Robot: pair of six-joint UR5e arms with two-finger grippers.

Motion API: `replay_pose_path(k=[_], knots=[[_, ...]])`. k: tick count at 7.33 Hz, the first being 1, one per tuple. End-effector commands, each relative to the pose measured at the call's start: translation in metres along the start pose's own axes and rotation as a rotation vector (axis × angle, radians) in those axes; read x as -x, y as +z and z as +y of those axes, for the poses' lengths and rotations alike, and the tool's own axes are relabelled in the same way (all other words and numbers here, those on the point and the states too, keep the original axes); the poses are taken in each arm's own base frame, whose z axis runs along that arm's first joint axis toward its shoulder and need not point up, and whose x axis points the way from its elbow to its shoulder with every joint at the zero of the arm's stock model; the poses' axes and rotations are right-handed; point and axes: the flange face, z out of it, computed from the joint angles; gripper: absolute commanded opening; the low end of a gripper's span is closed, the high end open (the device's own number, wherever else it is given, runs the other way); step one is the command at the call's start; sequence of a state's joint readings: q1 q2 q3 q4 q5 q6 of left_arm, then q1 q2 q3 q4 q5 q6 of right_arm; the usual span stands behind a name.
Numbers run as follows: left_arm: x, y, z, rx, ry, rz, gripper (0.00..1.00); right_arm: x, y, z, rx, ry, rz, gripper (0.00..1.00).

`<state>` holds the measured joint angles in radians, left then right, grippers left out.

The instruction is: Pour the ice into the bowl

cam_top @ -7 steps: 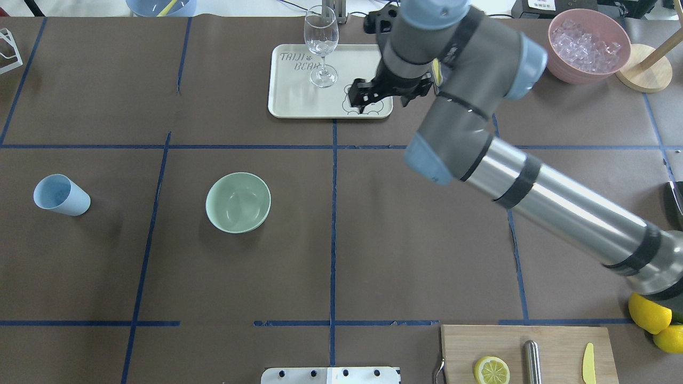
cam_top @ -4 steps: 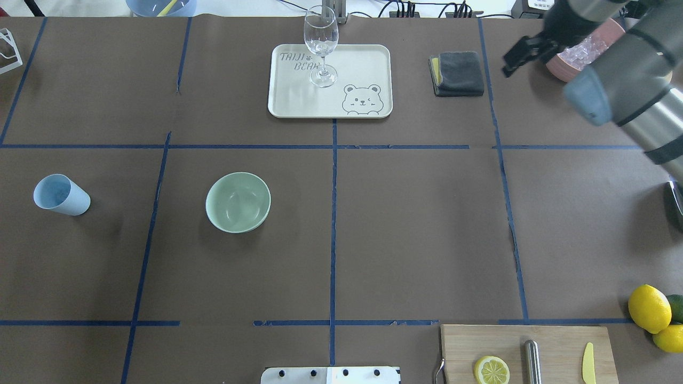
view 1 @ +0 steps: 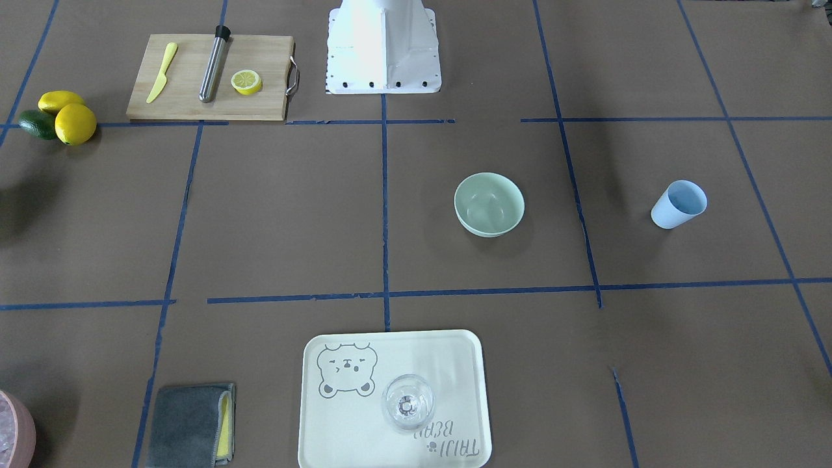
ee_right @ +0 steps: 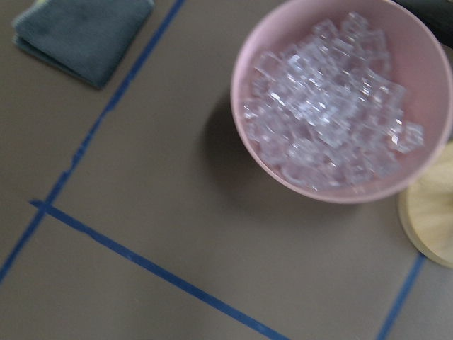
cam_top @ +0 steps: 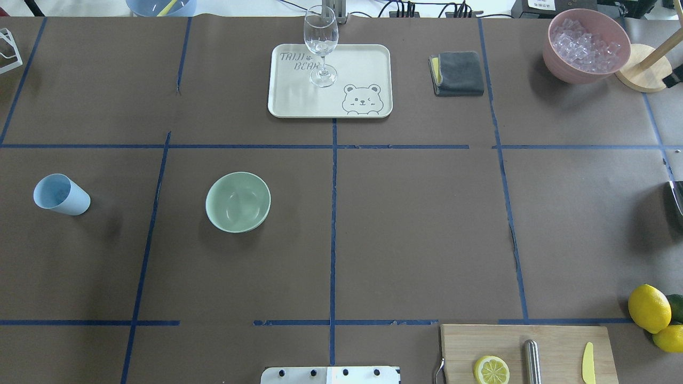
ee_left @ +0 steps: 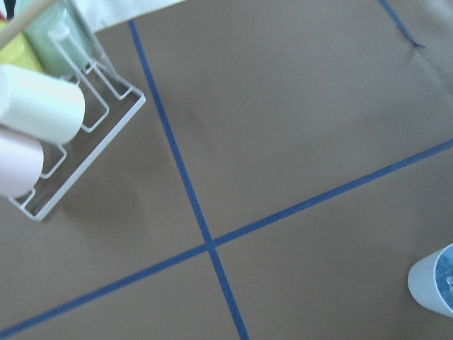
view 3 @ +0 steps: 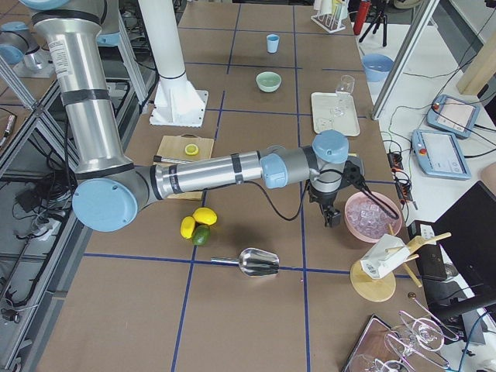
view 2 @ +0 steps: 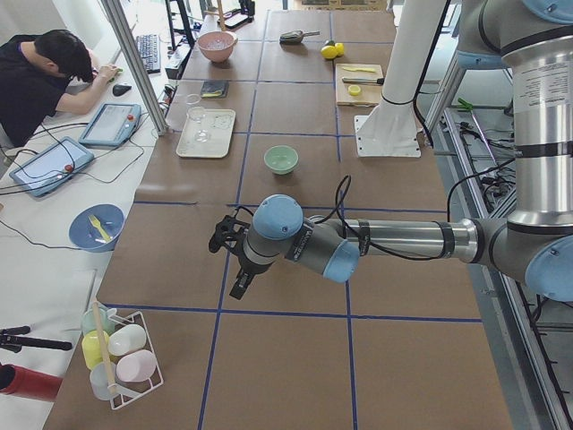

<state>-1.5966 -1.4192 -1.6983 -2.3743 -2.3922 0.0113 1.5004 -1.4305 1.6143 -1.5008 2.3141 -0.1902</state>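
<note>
The mint-green bowl (cam_top: 238, 202) stands empty left of the table's middle; it also shows in the front view (view 1: 489, 204). The light blue cup (cam_top: 61, 194) stands upright further left, apart from the bowl. Its inside looks mottled in the left wrist view (ee_left: 435, 280), but I cannot make out single ice cubes. My left gripper (view 2: 231, 260) shows only in the left side view, low over the table's left part, and it is open. My right gripper (view 3: 333, 217) hangs beside the pink container (view 3: 372, 215), and it is open too.
The pink container (cam_top: 587, 45) of whitish cubes stands at the far right, next to a wooden stand (cam_top: 643, 69). A tray (cam_top: 363, 64) carries a wine glass (cam_top: 320, 45). Also here are a grey cloth (cam_top: 457, 73), a cutting board (cam_top: 555, 341), lemons (cam_top: 649, 308) and a cup rack (ee_left: 49, 120).
My right arm has swung from over the tray to the right and out of the overhead view, uncovering the grey cloth and the pink container. The bowl and the cup have not moved.
</note>
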Motion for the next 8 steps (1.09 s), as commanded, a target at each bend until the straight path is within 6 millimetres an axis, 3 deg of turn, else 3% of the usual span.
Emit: replay_pose_path(k=[1,4,5,6,8], knots=[[-0.025,-0.006,-0.014,-0.129,0.01,0.06,1.0,-0.005,0.0,0.048,0.01,0.034,-0.011,1.0],[-0.092,0.051,-0.003,-0.192,-0.148,0.076,1.0,-0.005,0.008,0.083,0.031,0.071,-0.014,1.0],[-0.121,0.065,0.015,-0.227,-0.214,0.078,1.0,-0.007,0.01,0.088,0.037,0.075,-0.014,1.0],[-0.142,0.067,0.041,-0.265,-0.255,0.065,1.0,-0.007,0.011,0.091,0.04,0.078,-0.014,1.0],[-0.162,0.065,0.08,-0.319,-0.245,0.047,1.0,-0.007,0.012,0.095,0.043,0.078,-0.013,1.0]])
